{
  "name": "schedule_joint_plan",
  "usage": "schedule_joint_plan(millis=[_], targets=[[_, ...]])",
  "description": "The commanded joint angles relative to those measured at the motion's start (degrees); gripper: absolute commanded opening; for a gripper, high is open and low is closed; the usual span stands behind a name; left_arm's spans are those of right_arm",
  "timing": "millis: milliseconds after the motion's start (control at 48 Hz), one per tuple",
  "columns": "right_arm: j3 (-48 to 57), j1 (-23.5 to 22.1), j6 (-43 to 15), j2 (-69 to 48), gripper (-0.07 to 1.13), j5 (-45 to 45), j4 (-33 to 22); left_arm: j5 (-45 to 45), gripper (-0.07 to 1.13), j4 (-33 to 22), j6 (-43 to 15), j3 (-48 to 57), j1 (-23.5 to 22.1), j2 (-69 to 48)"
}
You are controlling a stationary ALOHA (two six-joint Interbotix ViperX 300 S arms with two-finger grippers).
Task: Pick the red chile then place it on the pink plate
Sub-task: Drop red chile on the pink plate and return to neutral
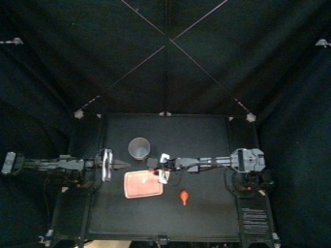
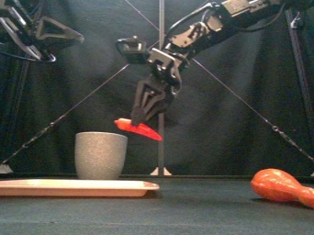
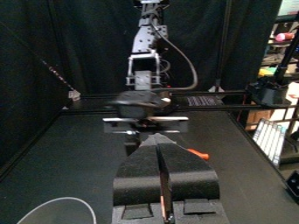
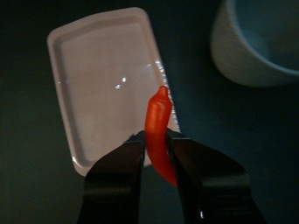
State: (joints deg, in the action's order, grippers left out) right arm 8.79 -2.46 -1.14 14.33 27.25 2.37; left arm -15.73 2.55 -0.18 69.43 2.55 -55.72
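Observation:
My right gripper (image 2: 145, 119) is shut on the red chile (image 2: 139, 129) and holds it in the air above the pink plate's (image 2: 80, 187) right end. In the right wrist view the chile (image 4: 160, 122) sticks out between the jaws, its tip over the edge of the plate (image 4: 100, 79). From above, the right gripper (image 1: 161, 172) hangs over the plate (image 1: 139, 186) near its back right corner. My left gripper (image 3: 163, 147) is shut and holds nothing; it rests at the table's left (image 1: 93, 167).
A tall grey speckled cup (image 2: 101, 154) stands just behind the plate, seen too in the top view (image 1: 139, 147) and the right wrist view (image 4: 263, 39). An orange-red toy (image 2: 282, 186) lies on the table right of the plate (image 1: 187, 198).

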Motion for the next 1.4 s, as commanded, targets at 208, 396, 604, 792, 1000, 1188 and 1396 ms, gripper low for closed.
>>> schedule_joint_plan(millis=[208,396,604,792,1000,1188,1396], targets=[[-10.8,3.2,-0.4,9.4,0.71,0.8,-1.4,-0.3,-0.03,0.1,-0.1,-0.7,0.2,0.0],[-11.1,3.1,-0.4,10.1,0.86,1.4,-1.8,0.6,-0.03,0.1,-0.1,-0.6,0.2,-0.3],[-8.5,2.1,-0.4,4.5,0.88,1.0,-4.7,1.4,-0.03,0.1,-0.1,-0.6,0.4,-1.1],[-1.8,1.8,-0.6,-5.3,0.88,-4.2,-5.4,1.8,-0.03,0.1,-0.1,-0.4,0.6,-1.4],[10.4,0.3,-0.6,-19.1,0.88,-11.4,-5.3,1.9,-0.03,0.1,-0.1,-0.3,0.8,-1.5],[20.3,-1.6,-0.4,-33.1,0.88,-19.2,-5.8,2.2,-0.03,0.2,-0.1,-0.2,1.0,-1.6],[32.3,-2.5,-0.4,-51.6,0.88,-27.2,-6.2,2.2,-0.03,0.2,-0.1,0.0,1.0,-1.7]])
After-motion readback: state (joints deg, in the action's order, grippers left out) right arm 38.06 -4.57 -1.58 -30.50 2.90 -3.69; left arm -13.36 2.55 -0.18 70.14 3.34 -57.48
